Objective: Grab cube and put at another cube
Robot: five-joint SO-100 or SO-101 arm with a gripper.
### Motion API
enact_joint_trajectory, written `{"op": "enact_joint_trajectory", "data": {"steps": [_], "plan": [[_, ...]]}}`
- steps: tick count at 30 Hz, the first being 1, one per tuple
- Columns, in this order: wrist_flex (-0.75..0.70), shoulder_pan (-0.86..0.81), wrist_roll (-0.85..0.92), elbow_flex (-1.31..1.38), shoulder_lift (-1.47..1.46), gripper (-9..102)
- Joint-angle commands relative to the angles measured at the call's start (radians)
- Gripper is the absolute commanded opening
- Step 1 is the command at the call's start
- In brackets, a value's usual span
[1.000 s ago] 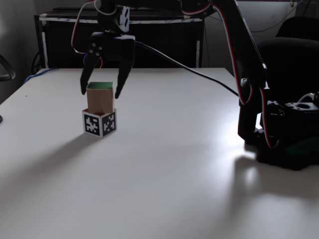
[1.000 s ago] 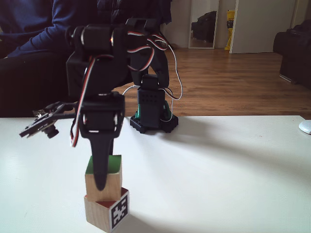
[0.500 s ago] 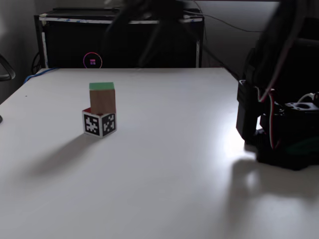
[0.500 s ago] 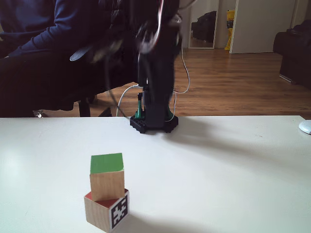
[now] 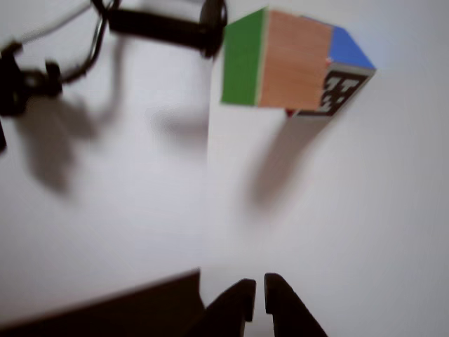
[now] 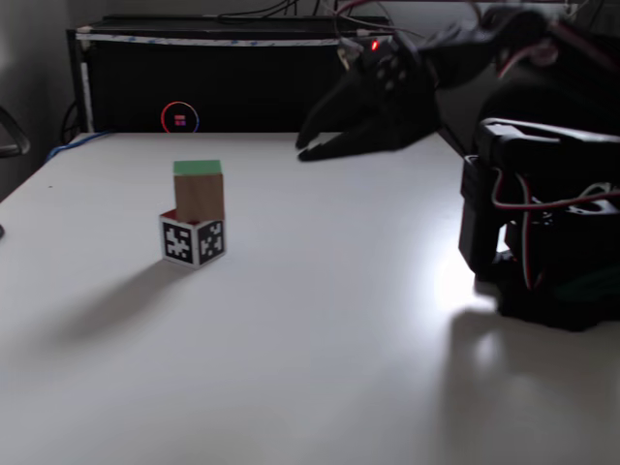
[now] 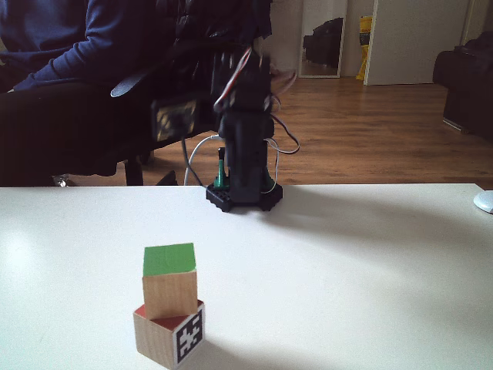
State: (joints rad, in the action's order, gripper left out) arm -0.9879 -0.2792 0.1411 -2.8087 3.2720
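Gripper (image 6: 308,151) hung empty above the white table (image 6: 320,320), its fingers nearly closed, well apart from the blocks. The wooden cube (image 6: 199,188), green face up, sat on the other cube (image 6: 194,239).

wood cube (image 5: 295,69) with green face stuck against the red-and-blue cube (image 5: 344,74), gripper (image 5: 258,293) tips nearly together, well away from that stack, white table (image 5: 365,210), black cable (image 5: 165,27) left of it

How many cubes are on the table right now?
2: the wood-and-green cube sits stacked on the red-and-blue cube, left of the gripper in a fixed view. None other visible.
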Motion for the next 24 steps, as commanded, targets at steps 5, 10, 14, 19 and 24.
{"op": "enact_joint_trajectory", "data": {"steps": [5,10,14,19,24], "plan": [[0.192,-0.003,-0.005,-0.281,0.017,0],[0.044,0.006,0.054,-0.253,0.017,0],[-0.164,0.018,-0.021,-0.193,0.017,0],[-0.302,-0.020,-0.041,-0.160,0.015,0],[-0.301,-0.015,-0.049,-0.158,0.006,0]]}}
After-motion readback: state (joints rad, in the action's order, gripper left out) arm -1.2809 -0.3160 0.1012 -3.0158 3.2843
